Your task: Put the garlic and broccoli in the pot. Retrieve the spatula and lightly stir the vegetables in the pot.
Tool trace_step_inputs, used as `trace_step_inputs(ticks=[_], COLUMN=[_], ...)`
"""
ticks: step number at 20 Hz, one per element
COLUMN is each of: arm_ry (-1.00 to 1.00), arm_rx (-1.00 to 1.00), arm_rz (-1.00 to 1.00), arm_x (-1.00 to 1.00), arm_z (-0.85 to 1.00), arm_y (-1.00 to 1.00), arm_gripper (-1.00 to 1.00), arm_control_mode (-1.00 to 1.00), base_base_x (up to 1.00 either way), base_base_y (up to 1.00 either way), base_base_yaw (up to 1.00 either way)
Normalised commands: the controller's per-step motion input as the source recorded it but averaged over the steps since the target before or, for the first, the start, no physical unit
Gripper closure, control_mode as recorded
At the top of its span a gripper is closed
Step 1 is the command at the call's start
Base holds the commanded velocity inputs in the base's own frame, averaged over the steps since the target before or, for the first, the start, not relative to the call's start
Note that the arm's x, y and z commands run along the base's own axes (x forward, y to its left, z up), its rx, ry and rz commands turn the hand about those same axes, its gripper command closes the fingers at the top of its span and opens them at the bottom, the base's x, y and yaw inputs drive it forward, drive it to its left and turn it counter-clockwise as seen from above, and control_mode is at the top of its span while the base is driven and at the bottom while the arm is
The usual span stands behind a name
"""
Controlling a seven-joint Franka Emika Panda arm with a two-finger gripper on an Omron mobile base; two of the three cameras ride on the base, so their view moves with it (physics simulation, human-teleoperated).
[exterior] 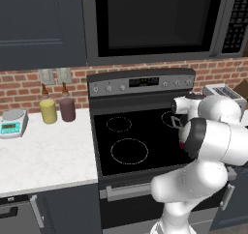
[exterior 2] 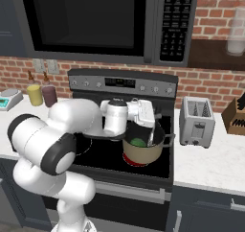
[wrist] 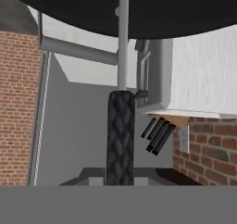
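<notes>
Spatula [wrist: 121,140] handle: textured, seemingly rubbery.

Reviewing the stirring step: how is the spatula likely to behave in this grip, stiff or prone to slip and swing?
Probably stiff: the spatula runs straight from the tool into the pot. Its textured black handle should resist slipping. Held high on a thin shaft, the head may pivot if it presses against the broccoli.

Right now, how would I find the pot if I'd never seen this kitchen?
Look at the black stove top under the big dark microwave. On its right side sits the round tan cooking pot with a dark rim. Unlike the silver toaster beside it, it holds something green.
</notes>
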Motion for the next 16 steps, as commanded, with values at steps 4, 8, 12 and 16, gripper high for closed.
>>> trace_step_inputs(ticks=[4,8,12,16], arm_ry=[-0.05,-0.05,-0.16,-0.36], arm_rx=[0.0,0.0,0.0,0.0], arm_rz=[-0.07,-0.06,-0.04,-0.03], arm_x=[0.1,0.04,0.0,0.0], arm_z=[-0.57,-0.63,-0.49,-0.26], arm_y=[0.0,0.0,0.01,0.12], arm_gripper=[1.0,1.0,1.0,1.0], arm_control_mode=[-1.0,-1.0,-1.0,-1.0], base_base_x=[0.0,0.0,0.0,0.0], base_base_y=[0.0,0.0,0.0,0.0], base_base_yaw=[0.0,0.0,0.0,0.0])
